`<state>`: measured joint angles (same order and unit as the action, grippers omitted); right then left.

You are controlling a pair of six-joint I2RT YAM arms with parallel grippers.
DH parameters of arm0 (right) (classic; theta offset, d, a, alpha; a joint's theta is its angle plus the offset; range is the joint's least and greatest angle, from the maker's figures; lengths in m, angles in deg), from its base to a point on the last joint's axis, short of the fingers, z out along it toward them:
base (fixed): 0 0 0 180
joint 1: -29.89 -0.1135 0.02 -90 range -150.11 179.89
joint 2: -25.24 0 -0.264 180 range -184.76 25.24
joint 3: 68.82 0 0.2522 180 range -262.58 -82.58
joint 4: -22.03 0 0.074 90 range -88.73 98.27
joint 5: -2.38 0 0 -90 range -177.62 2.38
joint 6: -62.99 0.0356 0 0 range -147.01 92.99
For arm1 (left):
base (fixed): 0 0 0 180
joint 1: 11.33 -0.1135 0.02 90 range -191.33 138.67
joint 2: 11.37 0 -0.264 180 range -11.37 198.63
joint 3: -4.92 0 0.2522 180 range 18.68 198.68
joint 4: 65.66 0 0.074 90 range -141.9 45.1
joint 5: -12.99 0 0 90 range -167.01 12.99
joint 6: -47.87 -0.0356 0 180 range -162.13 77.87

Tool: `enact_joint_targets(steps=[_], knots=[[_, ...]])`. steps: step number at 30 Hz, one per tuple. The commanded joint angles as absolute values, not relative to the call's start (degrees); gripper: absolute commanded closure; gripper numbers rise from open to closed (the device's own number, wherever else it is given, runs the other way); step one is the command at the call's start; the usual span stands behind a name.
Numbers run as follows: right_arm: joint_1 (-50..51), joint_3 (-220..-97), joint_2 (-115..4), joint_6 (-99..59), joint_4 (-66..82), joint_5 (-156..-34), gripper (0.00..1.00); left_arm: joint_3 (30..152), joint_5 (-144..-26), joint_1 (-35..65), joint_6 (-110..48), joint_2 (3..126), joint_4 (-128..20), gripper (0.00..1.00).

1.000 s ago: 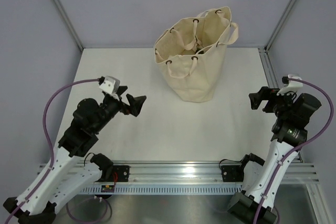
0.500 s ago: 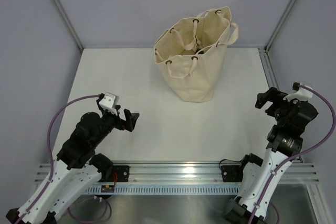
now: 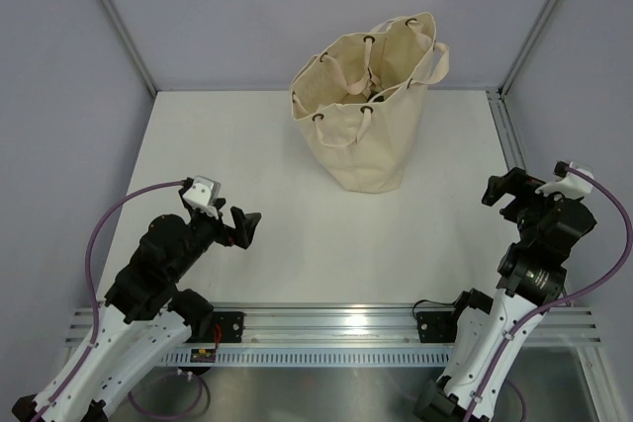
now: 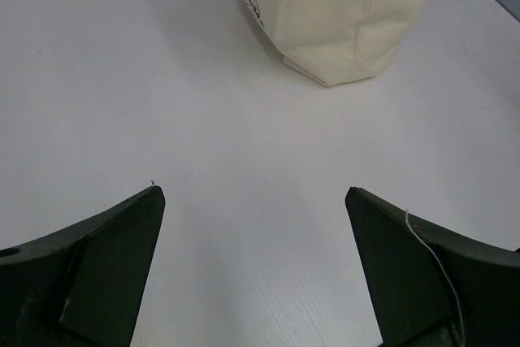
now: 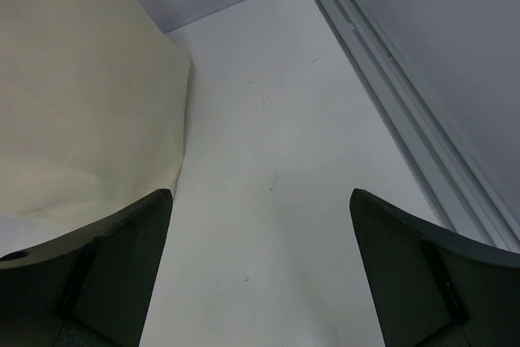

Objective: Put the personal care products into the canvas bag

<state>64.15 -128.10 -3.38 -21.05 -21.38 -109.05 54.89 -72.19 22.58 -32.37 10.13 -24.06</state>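
Observation:
The cream canvas bag (image 3: 369, 106) stands upright at the back middle of the table, rope handles through dark eyelets, mouth open. Something dark shows inside its mouth; the personal care products cannot be made out. No bottle or tube lies on the table. My left gripper (image 3: 244, 224) is open and empty at the near left, well short of the bag. My right gripper (image 3: 501, 189) is open and empty at the near right. The bag's base shows in the left wrist view (image 4: 341, 14) and its side in the right wrist view (image 5: 81, 103). Both sets of fingers frame bare table.
The white table (image 3: 247, 145) is walled by grey panels with metal posts. An aluminium rail (image 5: 390, 95) runs along the right edge. The arm mounting rail (image 3: 326, 323) lies along the near edge.
Over the last second my left arm drew back toward the near left and lowered. My right gripper shifted slightly right and nearer. The bag has not moved.

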Motion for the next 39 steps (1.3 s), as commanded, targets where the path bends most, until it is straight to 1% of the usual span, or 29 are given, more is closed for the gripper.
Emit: enact_joint_targets(steps=[1,39], knots=[[64.43,-127.32,-2.36,-18.58,-18.54,-106.26,0.00,54.72,-70.86,22.51,-31.76,10.25,-24.82,0.01],[64.52,-127.58,0.46,-14.62,-19.59,-103.88,0.00,55.07,-68.57,22.51,-31.50,9.64,-23.77,0.01]])
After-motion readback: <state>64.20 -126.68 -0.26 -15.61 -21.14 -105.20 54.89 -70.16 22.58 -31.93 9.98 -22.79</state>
